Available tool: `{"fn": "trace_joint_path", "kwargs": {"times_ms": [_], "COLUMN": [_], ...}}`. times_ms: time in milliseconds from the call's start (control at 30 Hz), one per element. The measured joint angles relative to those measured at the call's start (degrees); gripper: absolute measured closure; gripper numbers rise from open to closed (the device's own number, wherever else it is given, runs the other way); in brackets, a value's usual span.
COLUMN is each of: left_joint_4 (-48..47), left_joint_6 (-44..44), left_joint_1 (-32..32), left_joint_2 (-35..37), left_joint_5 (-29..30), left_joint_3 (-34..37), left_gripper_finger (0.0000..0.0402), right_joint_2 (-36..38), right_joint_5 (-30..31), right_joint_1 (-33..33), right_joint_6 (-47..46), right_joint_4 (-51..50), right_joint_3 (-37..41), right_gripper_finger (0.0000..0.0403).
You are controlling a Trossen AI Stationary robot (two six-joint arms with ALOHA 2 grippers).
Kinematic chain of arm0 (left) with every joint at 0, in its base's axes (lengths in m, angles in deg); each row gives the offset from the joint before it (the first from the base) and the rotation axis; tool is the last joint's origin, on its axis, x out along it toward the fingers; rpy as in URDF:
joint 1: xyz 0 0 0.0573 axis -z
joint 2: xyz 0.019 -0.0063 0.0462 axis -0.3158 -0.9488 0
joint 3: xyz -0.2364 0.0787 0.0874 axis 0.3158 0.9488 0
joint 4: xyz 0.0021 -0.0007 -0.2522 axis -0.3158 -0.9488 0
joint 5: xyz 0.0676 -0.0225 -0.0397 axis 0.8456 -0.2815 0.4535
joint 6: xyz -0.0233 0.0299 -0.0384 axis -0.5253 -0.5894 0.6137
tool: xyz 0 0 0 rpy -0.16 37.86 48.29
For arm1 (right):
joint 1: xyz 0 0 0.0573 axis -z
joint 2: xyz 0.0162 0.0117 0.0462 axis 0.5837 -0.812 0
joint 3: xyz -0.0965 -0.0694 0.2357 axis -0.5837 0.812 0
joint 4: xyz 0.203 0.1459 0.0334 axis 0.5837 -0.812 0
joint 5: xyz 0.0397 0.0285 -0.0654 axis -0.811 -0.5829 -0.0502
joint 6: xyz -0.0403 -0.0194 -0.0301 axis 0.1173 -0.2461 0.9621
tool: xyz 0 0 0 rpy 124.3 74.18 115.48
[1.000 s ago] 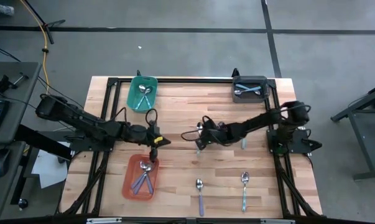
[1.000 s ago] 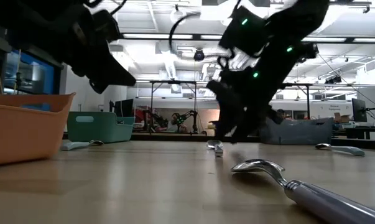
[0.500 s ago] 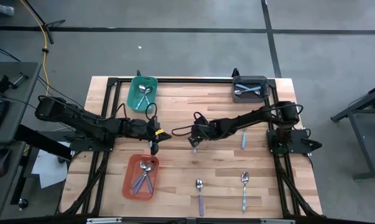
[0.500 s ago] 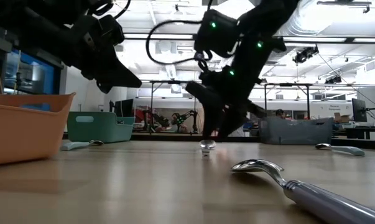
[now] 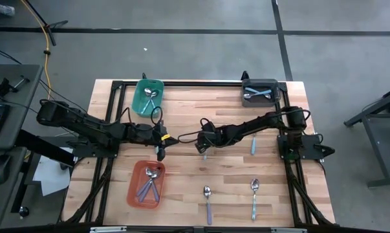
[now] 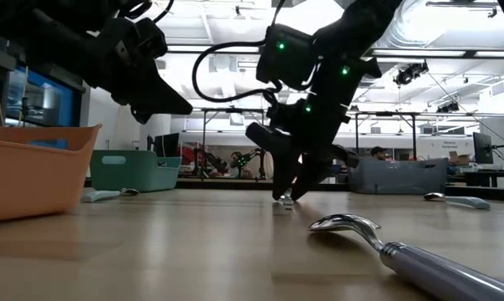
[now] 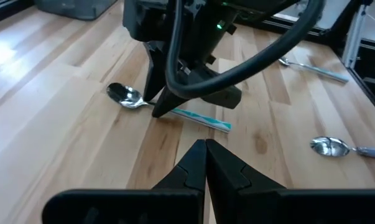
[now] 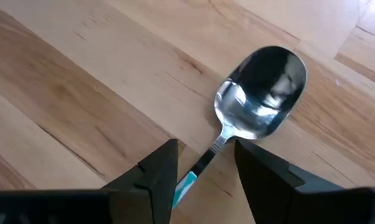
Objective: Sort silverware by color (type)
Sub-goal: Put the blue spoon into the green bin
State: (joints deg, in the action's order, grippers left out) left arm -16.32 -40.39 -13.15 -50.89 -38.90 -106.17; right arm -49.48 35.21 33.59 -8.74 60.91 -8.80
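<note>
On the table's left side, the teal bin (image 5: 148,96) at 11 o'clock and the orange bin (image 5: 147,184) at 7 o'clock are already holding spoons, and so is the grey bin (image 5: 260,92) at 1 o'clock. Four spoons are still waiting on the wood. The left gripper (image 5: 160,151) is hanging above bare wood with its fingers pressed together and holding nothing. Near the middle, the right gripper (image 5: 203,150) is reaching down, fingers open, standing either side of the thin neck of a teal-handled spoon (image 7: 168,106). Since a second ago it has slid toward 9 o'clock. Three more spoons are lying at 3, 5 and 6 o'clock.
</note>
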Motion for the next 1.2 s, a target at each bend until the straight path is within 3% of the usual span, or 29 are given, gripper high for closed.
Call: {"fn": "trace_joint_path", "kwargs": {"times_ms": [133,400,700,1200], "left_joint_4": [-0.1,1.0,1.2,2.2], "left_joint_6": [0.0,-0.3,-1.6,-4.1], "left_joint_1": [0.4,0.4,0.9,1.6], "left_joint_2": [-0.2,-0.2,-0.6,-0.8], "left_joint_5": [1.8,2.2,5.4,8.3], "left_joint_3": [0.0,0.0,0.0,0.0], "left_gripper_finger": [0.0401,0.0401,0.0401,0.0401], "right_joint_2": [-0.1,-0.1,-0.1,0.6], "right_joint_5": [-0.3,-5.5,-6.4,-2.3], "right_joint_1": [0.3,1.8,2.1,1.7], "right_joint_6": [1.7,6.3,15.0,28.5], "right_joint_4": [-0.1,-0.4,1.6,16.2], "right_joint_3": [0.0,0.0,0.2,0.4], "right_gripper_finger": [0.0262,0.0323,0.0396,0.0402]}}
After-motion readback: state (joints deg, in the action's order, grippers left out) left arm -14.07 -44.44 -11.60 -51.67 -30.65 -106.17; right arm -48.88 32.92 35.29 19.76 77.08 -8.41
